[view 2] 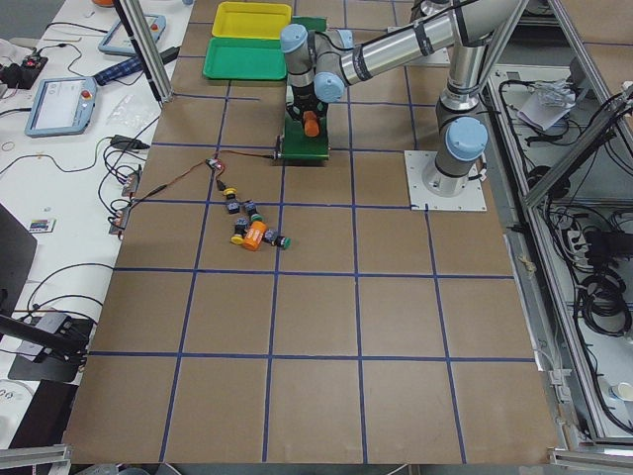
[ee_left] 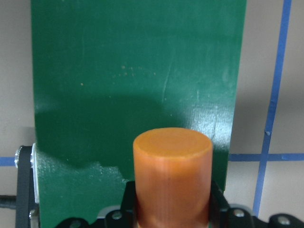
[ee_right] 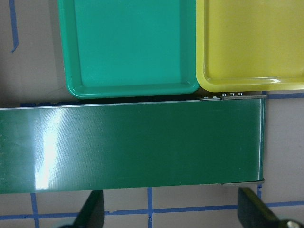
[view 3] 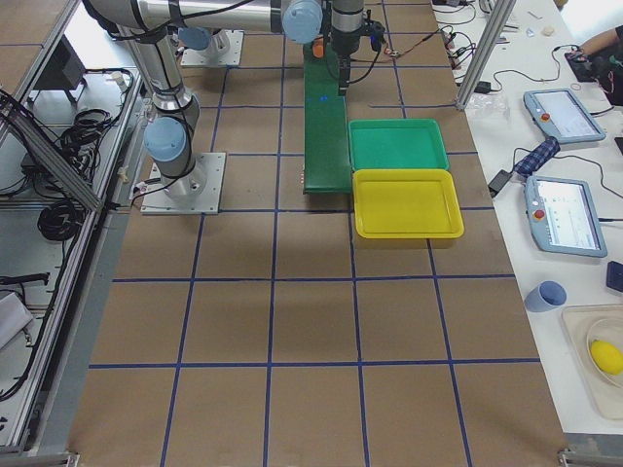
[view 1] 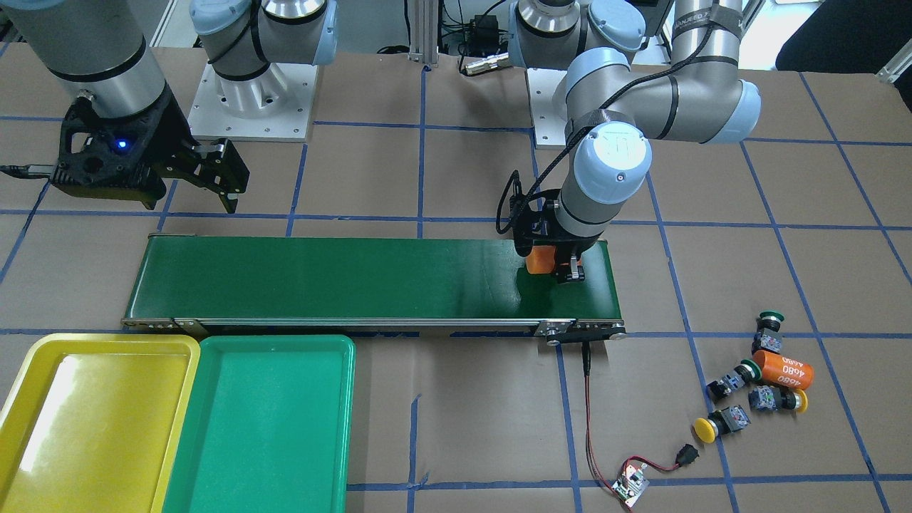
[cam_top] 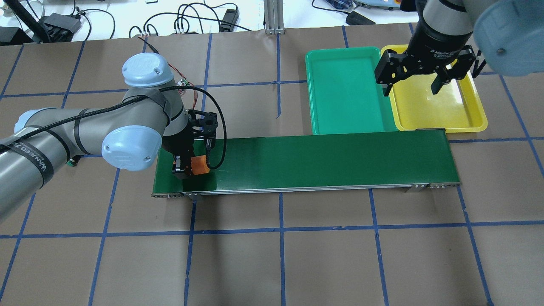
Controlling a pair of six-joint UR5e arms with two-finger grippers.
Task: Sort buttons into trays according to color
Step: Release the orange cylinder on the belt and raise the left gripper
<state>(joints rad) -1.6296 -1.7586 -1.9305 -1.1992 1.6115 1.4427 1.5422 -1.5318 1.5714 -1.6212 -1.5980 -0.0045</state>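
My left claw (view 1: 556, 267) is releasing an orange plastic cylinder (view 1: 539, 259), my right claw (cam_top: 411, 90) hangs open. All four small yellow- and green-capped push buttons (view 1: 719, 423) lie unsorted on the surface to my left; the glossy yellow tray (view 1: 107, 427) and green tray (view 1: 263, 427) hold none.

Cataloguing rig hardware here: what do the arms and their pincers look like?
The left arm and right arm are silver tubes with pale-blue joint caps; the left carries a strapped-on black cable. The left pincer and right pincer are black, two-fingered; the right one's body shows white lettering and a blue light.
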